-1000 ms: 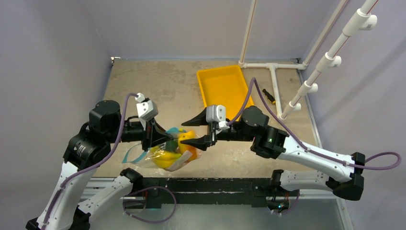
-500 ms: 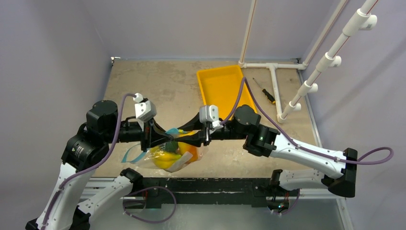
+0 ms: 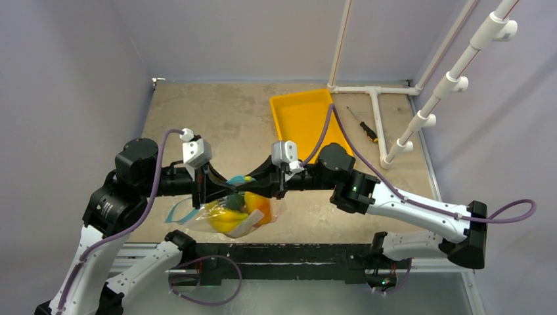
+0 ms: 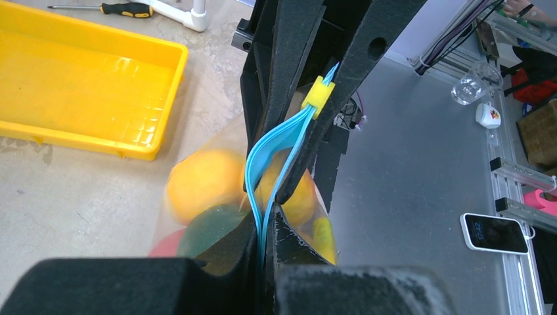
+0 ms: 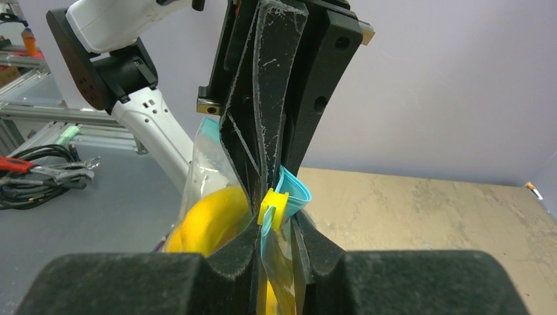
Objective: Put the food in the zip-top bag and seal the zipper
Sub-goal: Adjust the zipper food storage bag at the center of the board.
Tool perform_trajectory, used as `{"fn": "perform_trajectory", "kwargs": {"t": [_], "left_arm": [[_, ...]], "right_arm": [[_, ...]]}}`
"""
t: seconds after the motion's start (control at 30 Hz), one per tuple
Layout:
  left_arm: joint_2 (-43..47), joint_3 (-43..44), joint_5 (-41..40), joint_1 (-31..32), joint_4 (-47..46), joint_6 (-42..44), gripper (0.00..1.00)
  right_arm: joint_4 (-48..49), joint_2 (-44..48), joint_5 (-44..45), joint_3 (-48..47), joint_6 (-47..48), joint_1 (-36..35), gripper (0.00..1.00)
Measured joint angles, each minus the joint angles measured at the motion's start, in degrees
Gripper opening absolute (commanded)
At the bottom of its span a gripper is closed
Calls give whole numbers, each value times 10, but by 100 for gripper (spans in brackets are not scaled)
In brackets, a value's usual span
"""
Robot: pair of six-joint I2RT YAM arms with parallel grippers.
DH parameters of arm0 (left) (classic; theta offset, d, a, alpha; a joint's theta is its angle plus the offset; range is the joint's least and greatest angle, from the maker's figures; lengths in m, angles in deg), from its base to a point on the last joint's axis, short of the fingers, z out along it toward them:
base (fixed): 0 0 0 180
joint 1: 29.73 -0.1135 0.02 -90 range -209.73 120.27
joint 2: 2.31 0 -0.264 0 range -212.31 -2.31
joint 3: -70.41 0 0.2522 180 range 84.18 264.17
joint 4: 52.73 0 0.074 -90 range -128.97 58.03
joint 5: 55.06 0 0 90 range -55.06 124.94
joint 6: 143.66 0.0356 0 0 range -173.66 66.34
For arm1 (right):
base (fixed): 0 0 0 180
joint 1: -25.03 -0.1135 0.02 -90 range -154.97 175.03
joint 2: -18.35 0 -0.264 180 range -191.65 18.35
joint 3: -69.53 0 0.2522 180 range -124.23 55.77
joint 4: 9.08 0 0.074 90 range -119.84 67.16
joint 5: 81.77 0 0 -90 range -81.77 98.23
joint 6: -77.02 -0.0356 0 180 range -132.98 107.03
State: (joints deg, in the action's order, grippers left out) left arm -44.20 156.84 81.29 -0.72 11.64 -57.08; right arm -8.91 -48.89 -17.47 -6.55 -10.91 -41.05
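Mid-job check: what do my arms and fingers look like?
Left arm and right arm: white links, black joint housings, a purple cable looping along each. A white-grey camera block sits on each wrist. Fingers are long, black, tapered, scuffed. A green light glows on the right arm.

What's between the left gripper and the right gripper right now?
A short stretch of teal zipper, sides bowed apart, from the left gripper to the yellow slider at the right gripper; the left wrist view shows it.
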Motion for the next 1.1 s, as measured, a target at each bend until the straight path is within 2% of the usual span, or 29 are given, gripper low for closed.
{"fn": "perform_trajectory", "kwargs": {"t": [0.3, 0.4, 0.8, 1.0, 1.1], "left_arm": [[6, 0, 6, 0, -4, 0, 0], [8, 0, 8, 0, -4, -2, 0], [8, -5, 9, 0, -16, -5, 0], [8, -11, -6, 0, -16, -5, 26], [8, -11, -18, 0, -15, -5, 32]], "right_arm": [[21, 0, 0, 2, -17, 0, 9], [31, 0, -5, 6, -24, 0, 0], [83, -1, -3, 29, -46, 2, 0], [85, -1, 7, 40, -47, 2, 0], [76, -2, 7, 45, -44, 2, 0]]}}
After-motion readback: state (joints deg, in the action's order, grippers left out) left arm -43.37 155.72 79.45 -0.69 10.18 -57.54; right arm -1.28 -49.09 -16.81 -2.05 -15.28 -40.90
